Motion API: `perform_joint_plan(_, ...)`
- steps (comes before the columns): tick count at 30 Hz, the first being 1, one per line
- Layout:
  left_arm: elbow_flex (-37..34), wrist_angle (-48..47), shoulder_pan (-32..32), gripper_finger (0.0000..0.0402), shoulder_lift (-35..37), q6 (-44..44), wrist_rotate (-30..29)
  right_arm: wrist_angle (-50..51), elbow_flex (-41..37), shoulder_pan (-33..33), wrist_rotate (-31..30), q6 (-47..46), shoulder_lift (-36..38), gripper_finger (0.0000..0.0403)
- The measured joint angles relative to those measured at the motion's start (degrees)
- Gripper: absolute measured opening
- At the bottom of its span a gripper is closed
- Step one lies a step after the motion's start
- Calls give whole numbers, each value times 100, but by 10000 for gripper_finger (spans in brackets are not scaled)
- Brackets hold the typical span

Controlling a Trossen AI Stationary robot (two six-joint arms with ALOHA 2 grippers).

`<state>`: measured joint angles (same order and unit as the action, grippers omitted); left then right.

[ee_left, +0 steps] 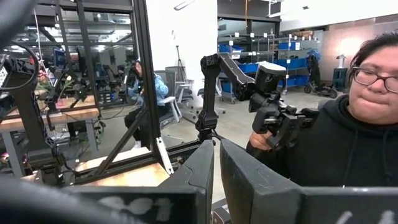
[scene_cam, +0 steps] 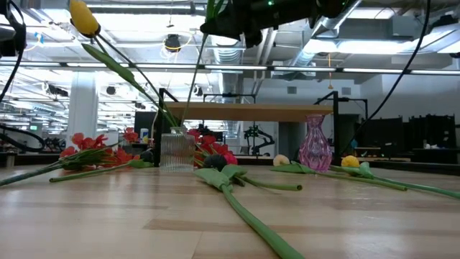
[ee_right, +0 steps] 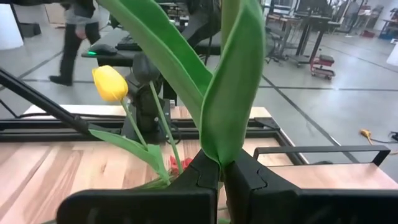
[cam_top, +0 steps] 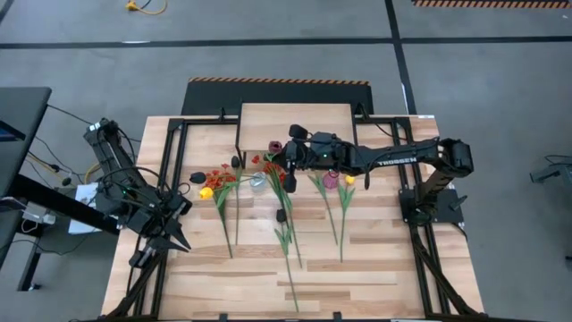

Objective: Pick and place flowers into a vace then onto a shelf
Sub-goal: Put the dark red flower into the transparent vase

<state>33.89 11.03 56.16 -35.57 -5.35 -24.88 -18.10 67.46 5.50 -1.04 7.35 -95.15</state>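
Reaching across the slatted wooden worktop (cam_top: 375, 268), our right pincer (ee_right: 222, 167) is clamping shut on a long green flower stem (ee_right: 230, 81) above the ribbed clear glass vase (scene_cam: 177, 150), which is already holding a yellow tulip (scene_cam: 85, 18). Our left pincer (ee_left: 216, 163) is waiting closed and empty at the worktop's nine o'clock edge. Red, yellow and maroon flowers (cam_top: 288, 234) are lying around the centre. The light wood shelf on black legs (cam_top: 299, 119) is standing at twelve o'clock.
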Motion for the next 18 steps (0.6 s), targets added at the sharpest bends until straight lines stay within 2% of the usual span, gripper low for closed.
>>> perform_joint_plan(18,0,-4,0,16,-1,1,0,93,0,13,-15,-94,0,20)
